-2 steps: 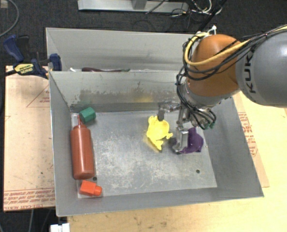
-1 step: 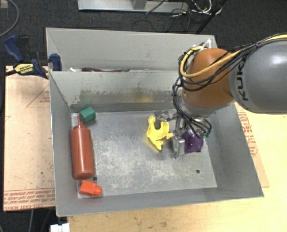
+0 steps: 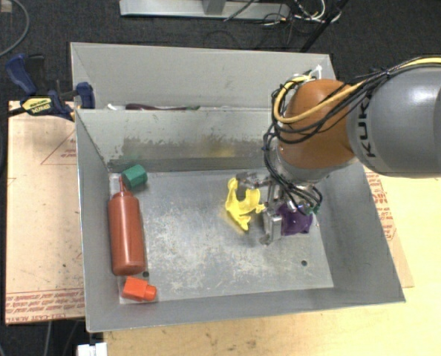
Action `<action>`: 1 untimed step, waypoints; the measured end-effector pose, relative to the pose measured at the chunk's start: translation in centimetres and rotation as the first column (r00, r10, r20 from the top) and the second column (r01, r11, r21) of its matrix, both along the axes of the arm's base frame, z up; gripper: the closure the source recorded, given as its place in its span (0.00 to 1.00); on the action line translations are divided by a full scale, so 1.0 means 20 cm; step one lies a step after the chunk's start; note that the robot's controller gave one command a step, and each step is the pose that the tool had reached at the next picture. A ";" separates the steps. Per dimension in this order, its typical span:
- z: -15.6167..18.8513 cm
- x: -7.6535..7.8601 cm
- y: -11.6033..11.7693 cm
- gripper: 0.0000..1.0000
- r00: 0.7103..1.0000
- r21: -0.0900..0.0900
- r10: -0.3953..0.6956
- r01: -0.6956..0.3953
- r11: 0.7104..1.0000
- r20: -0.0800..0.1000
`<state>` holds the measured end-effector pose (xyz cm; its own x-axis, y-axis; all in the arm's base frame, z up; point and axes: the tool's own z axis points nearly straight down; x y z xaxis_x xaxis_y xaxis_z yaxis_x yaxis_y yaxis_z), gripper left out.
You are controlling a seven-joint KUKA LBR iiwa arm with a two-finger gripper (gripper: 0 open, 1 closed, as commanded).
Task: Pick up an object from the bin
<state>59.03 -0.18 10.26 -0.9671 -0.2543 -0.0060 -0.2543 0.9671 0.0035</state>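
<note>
My gripper is low in the right half of the bin, under the orange wrist cover. A crumpled yellow thing lies right against its left side. A small purple thing lies against its right side, partly hidden by the gripper and the cables. Which of the two it touches I cannot make out.
Along the bin's left wall lies a red-brown bottle. A green block sits at the bottle's top end and an orange-red block near the front left corner. The arm covers the bin's right rear part.
</note>
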 end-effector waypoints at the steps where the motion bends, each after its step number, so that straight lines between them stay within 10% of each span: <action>1: -0.05 0.08 -0.04 0.00 0.996 0.000 0.084 -0.084 0.996 0.006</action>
